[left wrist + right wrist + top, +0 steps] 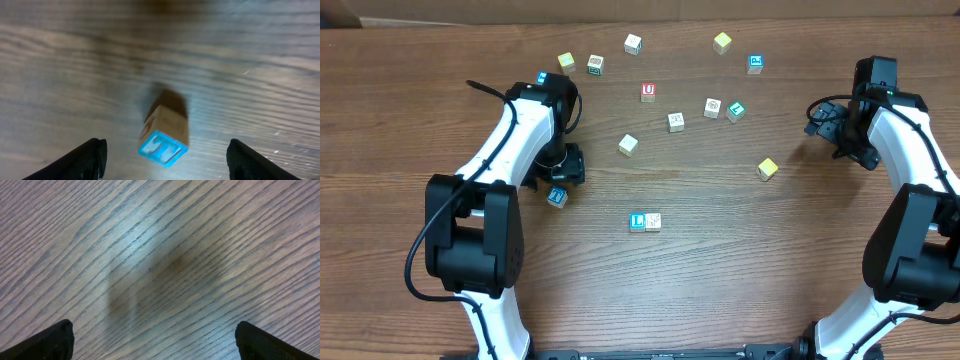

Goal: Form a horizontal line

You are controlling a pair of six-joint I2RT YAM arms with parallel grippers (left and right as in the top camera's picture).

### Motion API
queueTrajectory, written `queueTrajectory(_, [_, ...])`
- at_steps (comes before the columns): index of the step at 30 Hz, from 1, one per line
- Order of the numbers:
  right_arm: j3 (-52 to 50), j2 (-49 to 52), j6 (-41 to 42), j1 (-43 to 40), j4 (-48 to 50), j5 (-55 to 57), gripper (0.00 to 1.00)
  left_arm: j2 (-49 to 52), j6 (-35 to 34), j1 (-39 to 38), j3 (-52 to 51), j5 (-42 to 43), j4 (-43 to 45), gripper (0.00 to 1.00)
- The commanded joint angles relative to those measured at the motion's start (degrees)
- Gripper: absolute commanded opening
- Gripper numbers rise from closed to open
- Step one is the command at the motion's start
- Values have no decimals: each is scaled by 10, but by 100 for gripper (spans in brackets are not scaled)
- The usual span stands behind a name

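Horizontal line (645, 222) so far is only two cubes, lying at 6 o'clock from the middle of the table (720, 290), nearest to me: a blue L cube (638, 222) and a tan cube (653, 221), side by side and touching.

Out at 9 o'clock from that pair, apart from it, lies a blue cube (164, 134). My left claw (561, 178) hangs over it with its fingers spread wide. In the left wrist view the cube sits free between them, touching neither, and looks skewed to the fingers, though that view is blurred.

My right claw (825, 120) is at 2 o'clock, spread wide over bare wood and holding nothing.

Farthest off, around 12 o'clock, the loose cubes lie scattered, a red cube (648, 92) and a yellow cube (767, 168) among them.

My worry is the skewed blue cube. If I close on it as it lies, the fingers may catch its corners and spin it or squeeze it out. If I bring it in too low or too fast, it could shove the pair apart and break the row.
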Motion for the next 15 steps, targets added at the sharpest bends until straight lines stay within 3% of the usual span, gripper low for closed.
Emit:
queueTrajectory(1, [12,-12,0,0,2,3,100,2,25,-2,-4,28,5,74])
queueTrajectory(15, [12,-12,0,-1,2,3,100,2,50,-10,-7,28,17,75])
